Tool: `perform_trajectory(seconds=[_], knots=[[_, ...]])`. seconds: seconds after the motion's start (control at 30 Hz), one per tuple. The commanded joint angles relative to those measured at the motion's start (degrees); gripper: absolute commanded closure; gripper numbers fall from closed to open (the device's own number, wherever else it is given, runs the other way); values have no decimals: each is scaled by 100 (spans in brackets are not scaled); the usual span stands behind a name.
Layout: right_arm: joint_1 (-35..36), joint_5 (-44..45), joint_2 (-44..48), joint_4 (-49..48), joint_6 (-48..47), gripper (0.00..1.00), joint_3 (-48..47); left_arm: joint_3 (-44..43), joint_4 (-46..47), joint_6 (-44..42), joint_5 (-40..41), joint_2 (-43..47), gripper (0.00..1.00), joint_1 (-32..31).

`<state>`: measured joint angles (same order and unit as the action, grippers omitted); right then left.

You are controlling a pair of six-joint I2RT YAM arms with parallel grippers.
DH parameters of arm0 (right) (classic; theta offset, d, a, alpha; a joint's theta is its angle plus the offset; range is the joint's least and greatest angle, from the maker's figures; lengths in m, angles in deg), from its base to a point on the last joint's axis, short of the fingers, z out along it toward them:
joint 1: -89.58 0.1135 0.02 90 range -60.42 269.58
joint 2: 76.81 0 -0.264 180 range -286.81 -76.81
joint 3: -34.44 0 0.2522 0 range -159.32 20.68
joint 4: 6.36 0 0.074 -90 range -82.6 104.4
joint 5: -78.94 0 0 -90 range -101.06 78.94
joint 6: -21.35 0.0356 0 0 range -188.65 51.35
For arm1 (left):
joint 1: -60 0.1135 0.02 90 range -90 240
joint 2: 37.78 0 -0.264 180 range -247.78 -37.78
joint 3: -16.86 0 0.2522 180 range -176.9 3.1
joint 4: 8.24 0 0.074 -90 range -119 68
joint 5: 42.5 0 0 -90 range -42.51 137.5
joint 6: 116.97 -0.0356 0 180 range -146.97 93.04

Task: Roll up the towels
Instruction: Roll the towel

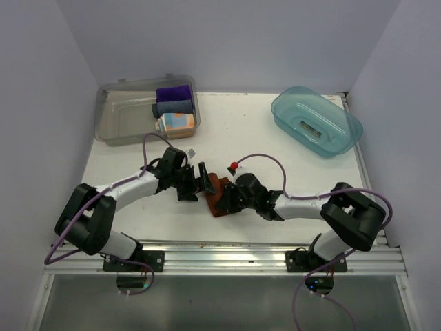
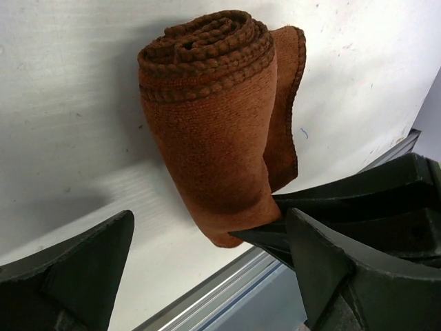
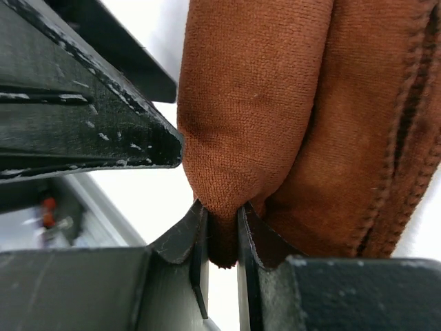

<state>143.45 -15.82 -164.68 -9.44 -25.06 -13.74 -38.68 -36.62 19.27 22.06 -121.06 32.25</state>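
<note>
Right end effector [image 3: 220,238] is clenched on the lower end of the rust towel [image 2: 220,131], a fold of terry pinched between its two fingers [image 3: 198,241]; in the left wrist view the towel shows as a roll, its spiral end toward the top of the frame and a loose flap along its right side; left end effector [image 2: 208,227] is released, its fingers spread at the lower corners of that view on either side of the roll's lower end without touching it; in the top view both end effectors meet just below the middle of the frame over the white table [image 1: 310,172], the towel between them; the patterned towel [image 1: 176,123] lies in a clear bin [image 1: 114,117] at the upper left, below a purple cloth [image 1: 172,92] and a grey-blue cloth [image 1: 172,107]; a teal tub [image 1: 348,124] sits at the upper right
</note>
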Motion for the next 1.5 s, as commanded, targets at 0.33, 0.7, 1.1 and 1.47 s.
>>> perform_trajectory(seconds=[0.33,0.7,1.1,1.47], knots=[[-526,-2099,-528,-2488,1300,95,918,196,635,-150,-313,-144,16,24],[-676,-2268,-671,-2205,1249,80,858,197,890,25,-322,-592,47,6],[711,2178,1011,3842,-895,28,-1522,267,573,316,-59,-311,54,-3],[2453,4544,-1449,5498,-1336,28,-3984,197,451,368,21,-302,54,-3]])
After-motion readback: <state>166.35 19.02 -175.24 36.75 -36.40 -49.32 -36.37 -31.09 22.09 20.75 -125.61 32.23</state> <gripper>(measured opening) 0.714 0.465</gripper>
